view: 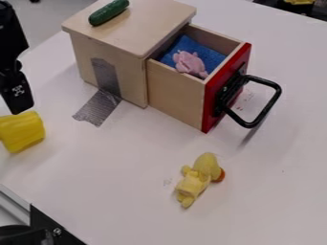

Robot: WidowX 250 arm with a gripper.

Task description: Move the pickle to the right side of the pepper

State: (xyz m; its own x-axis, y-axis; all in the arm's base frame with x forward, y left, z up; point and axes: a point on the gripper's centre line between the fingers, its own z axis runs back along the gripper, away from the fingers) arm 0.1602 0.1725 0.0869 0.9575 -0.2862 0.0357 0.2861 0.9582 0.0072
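Note:
The black gripper hangs at the left edge, left of the wooden box. Directly below it is the yellow pepper, cut off in part by the left edge; I cannot tell whether the two touch. A dark green pickle lies at a slant on the flat top of the wooden box, up and to the right of the gripper and well apart from it.
The wooden box has its red-fronted drawer pulled out, holding a blue cloth and a pink toy. A black handle juts right. Grey tape runs onto the table. A yellow plush duck lies in front.

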